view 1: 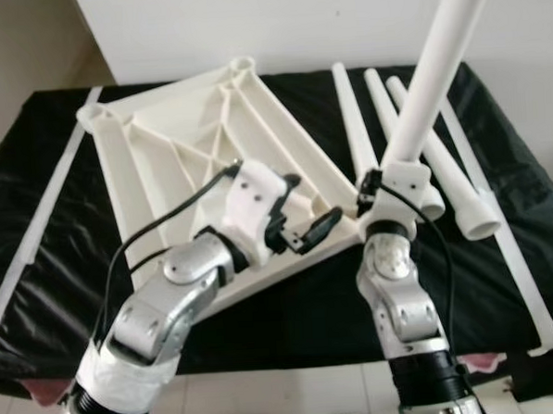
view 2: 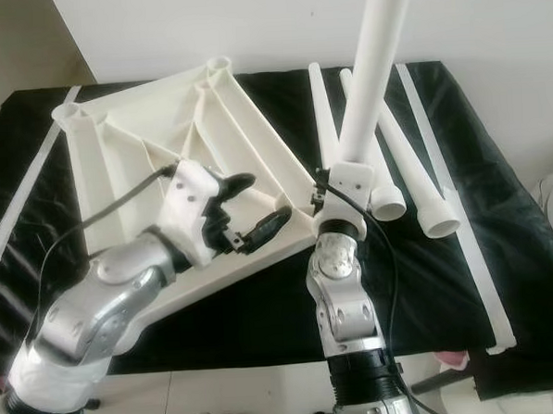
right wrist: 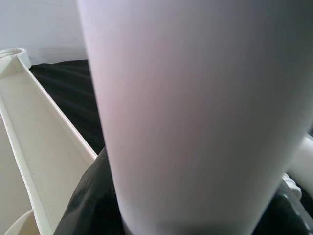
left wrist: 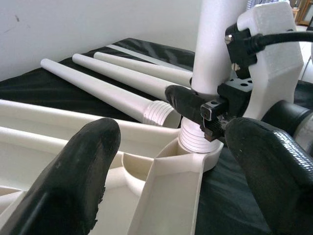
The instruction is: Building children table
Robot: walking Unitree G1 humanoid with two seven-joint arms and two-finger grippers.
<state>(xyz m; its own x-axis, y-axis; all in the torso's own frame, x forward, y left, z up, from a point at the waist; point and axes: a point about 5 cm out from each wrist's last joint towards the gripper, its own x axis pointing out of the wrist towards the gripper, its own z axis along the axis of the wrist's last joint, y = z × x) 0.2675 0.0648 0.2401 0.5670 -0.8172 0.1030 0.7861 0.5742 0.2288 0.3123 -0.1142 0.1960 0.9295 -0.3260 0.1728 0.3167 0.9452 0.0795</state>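
Note:
A white tabletop (view 1: 180,138) lies upside down on the black-covered table, ribs facing up. My right gripper (view 1: 389,181) is shut on a white table leg (view 1: 436,69) that stands upright and slightly tilted. The leg's threaded end (left wrist: 194,139) sits in the tabletop's near right corner socket (left wrist: 205,157). In the right wrist view the leg (right wrist: 195,112) is very close. My left gripper (view 1: 306,210) hovers open over the tabletop's near edge, just left of that corner. Its fingers (left wrist: 73,181) are spread wide with nothing gripped.
Three loose white legs (view 1: 461,179) lie side by side at the back right. A long white strip (view 1: 515,250) runs along the right side, and another strip (view 1: 45,219) along the left. A white wall stands behind, and the table's front edge is near my body.

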